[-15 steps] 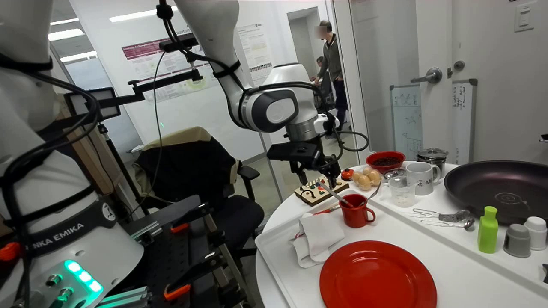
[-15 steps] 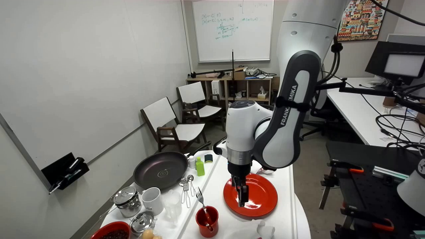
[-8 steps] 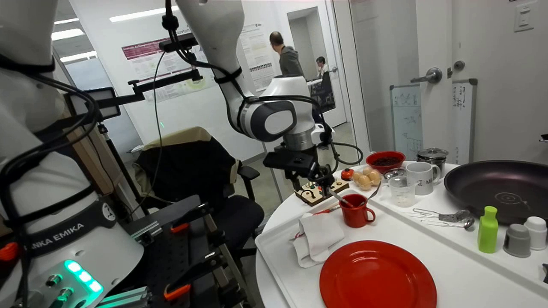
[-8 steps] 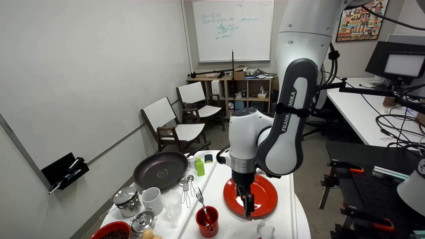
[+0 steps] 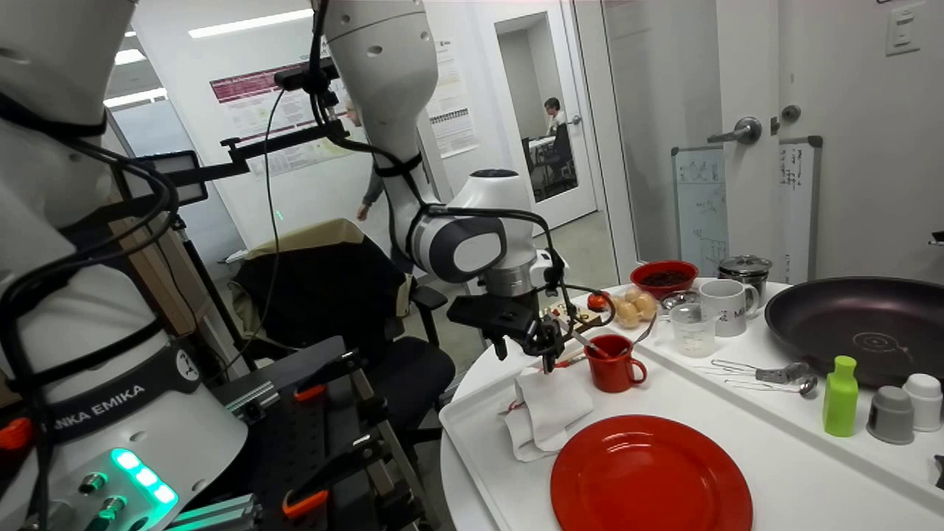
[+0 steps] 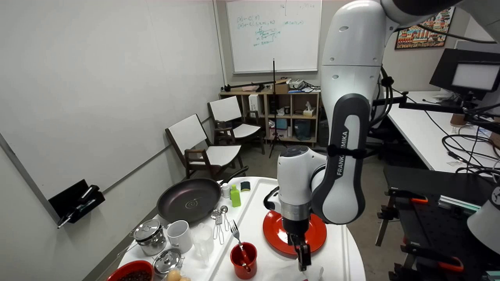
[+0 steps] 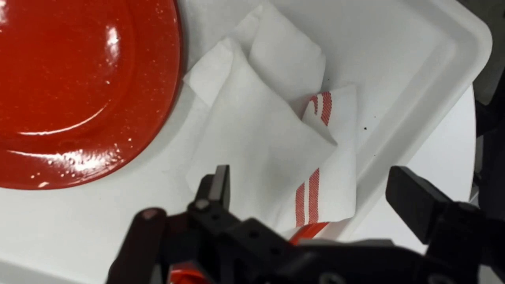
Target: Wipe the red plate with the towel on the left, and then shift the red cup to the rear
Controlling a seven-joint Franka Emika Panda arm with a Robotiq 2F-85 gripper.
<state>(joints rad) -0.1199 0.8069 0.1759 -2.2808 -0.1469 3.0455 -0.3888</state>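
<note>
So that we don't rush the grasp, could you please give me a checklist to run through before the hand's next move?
1. Hand open and holding nothing: ok.
2. Towel within the hand's opening in the wrist view: ok.
3. Hand low enough to grip the towel: not yet; it is still well above the towel.
4. Red cup upright: ok.
5. Hand clear of the utensils in the red cup: cannot tell; their outlines meet in an exterior view.
6. Red plate clean: cannot tell; pale specks show, perhaps only glints.

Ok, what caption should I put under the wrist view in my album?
Open jaws above the folded, red-striped towel, with the plate shining beside it.
</note>
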